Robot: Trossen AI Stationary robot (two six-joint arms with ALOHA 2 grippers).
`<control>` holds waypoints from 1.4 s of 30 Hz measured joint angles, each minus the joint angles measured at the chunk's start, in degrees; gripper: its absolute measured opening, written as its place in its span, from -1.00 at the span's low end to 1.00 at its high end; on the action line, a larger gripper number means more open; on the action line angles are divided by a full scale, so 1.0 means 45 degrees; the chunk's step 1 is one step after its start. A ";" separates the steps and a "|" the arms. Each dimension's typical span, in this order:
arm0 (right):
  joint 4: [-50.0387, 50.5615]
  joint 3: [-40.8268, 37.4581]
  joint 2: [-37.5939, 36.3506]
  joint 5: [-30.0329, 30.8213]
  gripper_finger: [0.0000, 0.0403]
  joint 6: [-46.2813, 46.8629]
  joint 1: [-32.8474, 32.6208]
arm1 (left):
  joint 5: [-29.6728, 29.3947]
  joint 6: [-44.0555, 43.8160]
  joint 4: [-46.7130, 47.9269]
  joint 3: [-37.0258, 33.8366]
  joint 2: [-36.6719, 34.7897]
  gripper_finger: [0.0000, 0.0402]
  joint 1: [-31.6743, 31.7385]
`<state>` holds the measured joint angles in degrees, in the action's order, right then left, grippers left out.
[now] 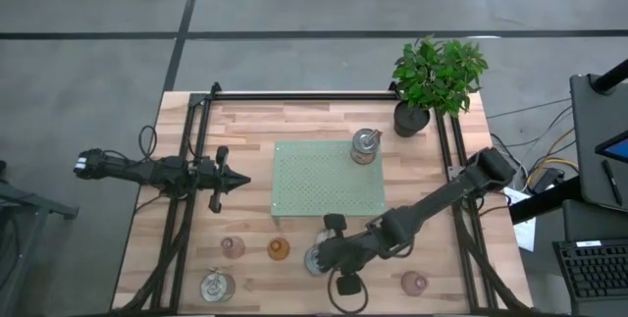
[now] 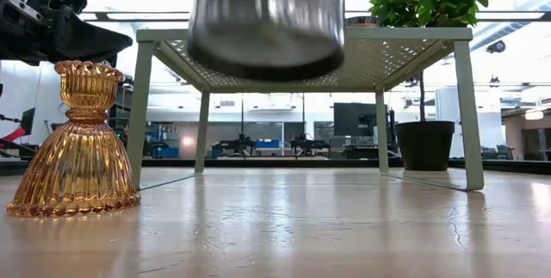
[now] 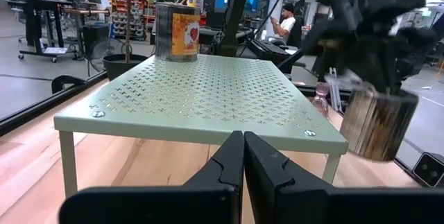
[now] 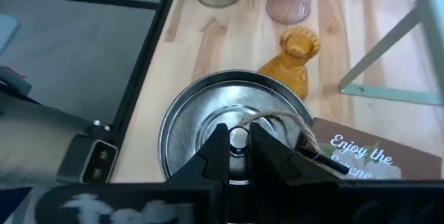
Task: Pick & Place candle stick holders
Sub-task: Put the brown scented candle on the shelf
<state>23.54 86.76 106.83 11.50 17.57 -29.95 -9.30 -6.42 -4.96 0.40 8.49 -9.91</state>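
Held clear of the table (image 2: 284, 226) just in front of the green tray (image 1: 314, 191), beside its front edge: a silvery holder (image 4: 191, 123), gripped by the right gripper (image 4: 238, 141), with fingers pinched almost shut on a small stud at the middle of the bowl, beside a loop of twine (image 4: 277, 121). Looks stiff, smooth and probably light, yet likely to swing or slip on so small a hold, so best moved slowly and kept level. Elsewhere: a second silvery holder (image 1: 366, 145) standing on the tray's far right corner near the potted plant (image 1: 437, 77); an amber holder (image 1: 280, 249) and a pink holder (image 1: 233, 247) on the wood in front of the tray; a clear holder (image 1: 217, 285) and another pink holder (image 1: 414, 282) near the front edge. Glass ones probably brittle and slick; better taken at the narrow neck. Waiting left of the tray, well apart from everything: left gripper (image 3: 243, 161), fingers pressed together, empty.
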 joint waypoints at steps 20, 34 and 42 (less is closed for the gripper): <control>0.2388 -0.0024 -0.2512 0.0030 -0.86 0.0049 0.0618 | 0.0000 0.0000 0.0221 0.0000 0.0024 -0.94 0.0009; 0.3434 0.0024 -0.3972 0.0115 -0.86 -0.0268 0.1148 | 0.0000 0.0000 0.0264 0.0000 0.0024 -0.94 0.0000; 0.5112 0.0029 -0.4802 0.0520 -0.86 -0.0285 0.1888 | 0.0000 0.0000 0.0287 0.0000 0.0029 -0.94 0.0000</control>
<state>46.54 86.89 85.22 13.84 16.29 -21.46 -9.30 -6.42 -3.67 0.40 8.62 -9.91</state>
